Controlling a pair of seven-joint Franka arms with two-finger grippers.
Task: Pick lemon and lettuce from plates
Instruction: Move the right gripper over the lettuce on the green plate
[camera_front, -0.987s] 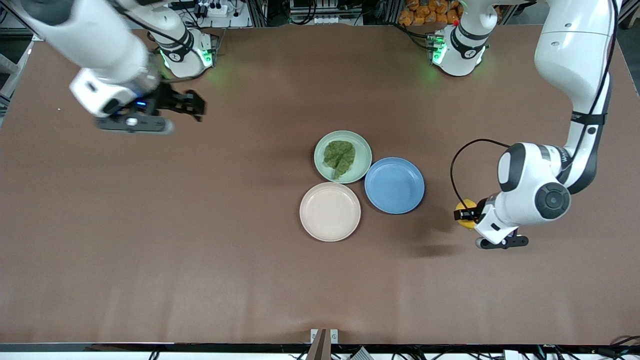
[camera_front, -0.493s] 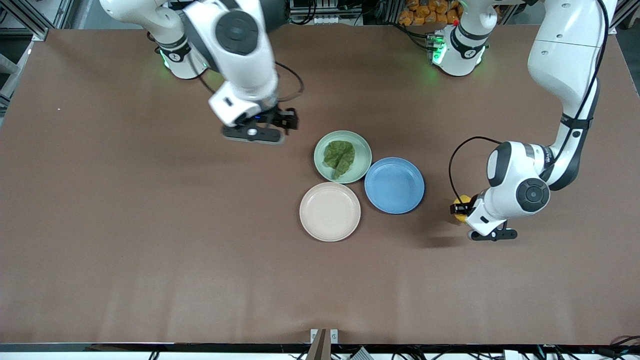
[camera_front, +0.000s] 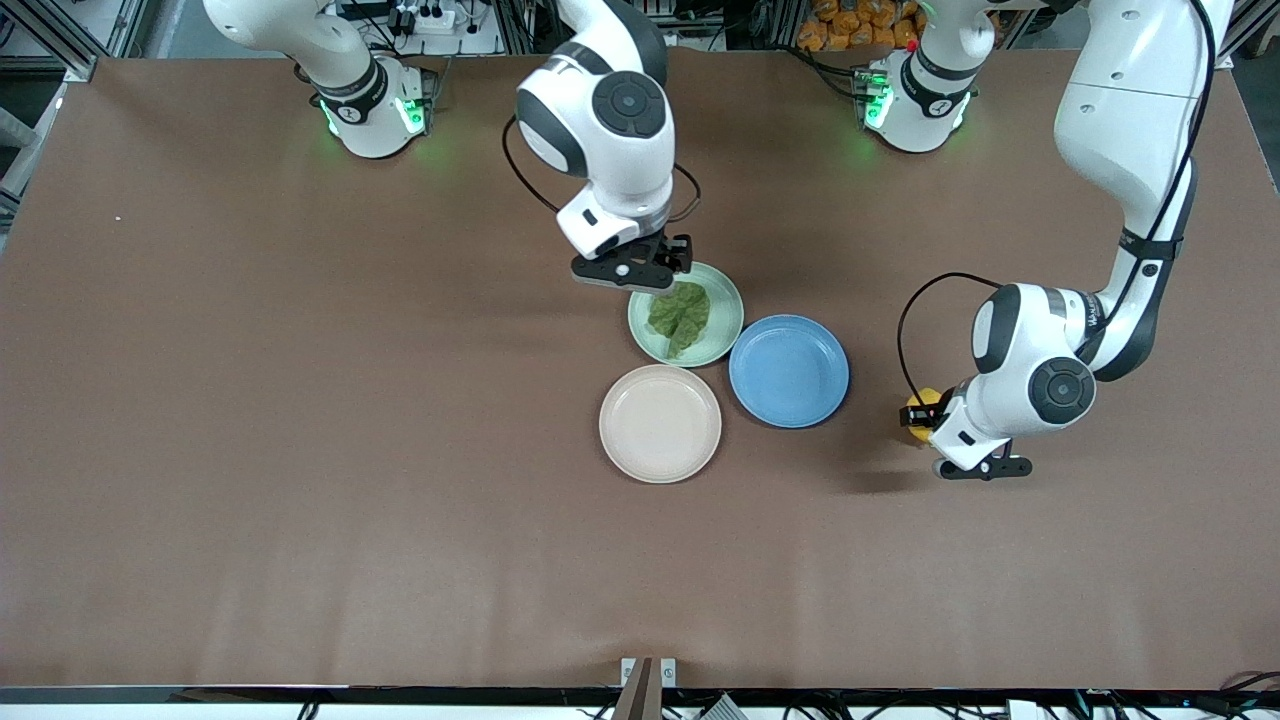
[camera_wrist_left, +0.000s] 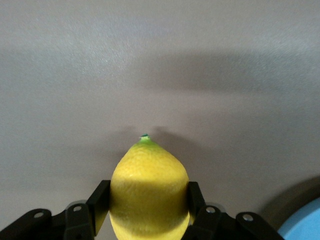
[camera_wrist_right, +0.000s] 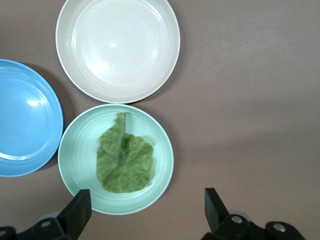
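The lemon (camera_wrist_left: 148, 192) is clamped between the fingers (camera_wrist_left: 98, 200) of the left gripper (camera_front: 922, 418), pointed tip outward, just above the brown worktop (camera_front: 300, 450) at the left arm's end, well clear of the blue plate (camera_front: 789, 370). In the front view only a sliver of yellow is seen beside the black fingers, with the gripper's shadow cast on the worktop just beneath. A corner of the blue plate is caught at the edge of the left wrist view.

The right gripper (camera_front: 655, 268) is held over the rim of the mint green plate (camera_front: 723, 300), on the side toward the robots' bases. Its fingers (camera_wrist_right: 77, 212) are spread wide, and nothing is held between them.

The lettuce (camera_front: 680, 315) is seen lying flat and crinkled in the middle of the mint green plate, untouched. The beige plate (camera_front: 660, 423) is set nearer the front camera, just beside the mint one, its bowl bare. The blue plate is placed toward the left arm's end, its rim just beside both of the others.
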